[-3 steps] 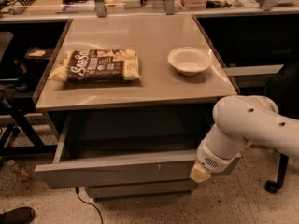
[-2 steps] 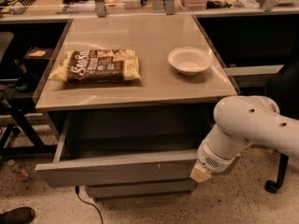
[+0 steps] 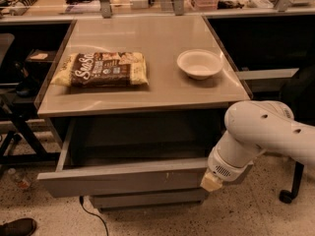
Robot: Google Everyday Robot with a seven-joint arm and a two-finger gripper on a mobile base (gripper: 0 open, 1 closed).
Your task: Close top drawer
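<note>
Top drawer: the top drawer [image 3: 123, 177] is standing pulled out from under the table [image 3: 147, 33], showing its flat grey front and its plain grey inside.
Gripper: the gripper [image 3: 211, 182] is sitting low at the right end of the drawer front, its cream tip overlapping the front's face.
Gripper state: whether it is open or closed cannot be told here.
Drawer relative to gripper: the front is running from the gripper toward the picture's left, and the drawer's inside is lying just behind and above the gripper.
Arm: the white arm [image 3: 261, 134] is coming in from the right edge and bending down to the drawer front.
Table top: 1 snack bag [image 3: 101, 69] and 1 white bowl [image 3: 199, 64] are lying well apart.
Below: 1 lower drawer front [image 3: 147, 199] is sitting further back under the open drawer.
</note>
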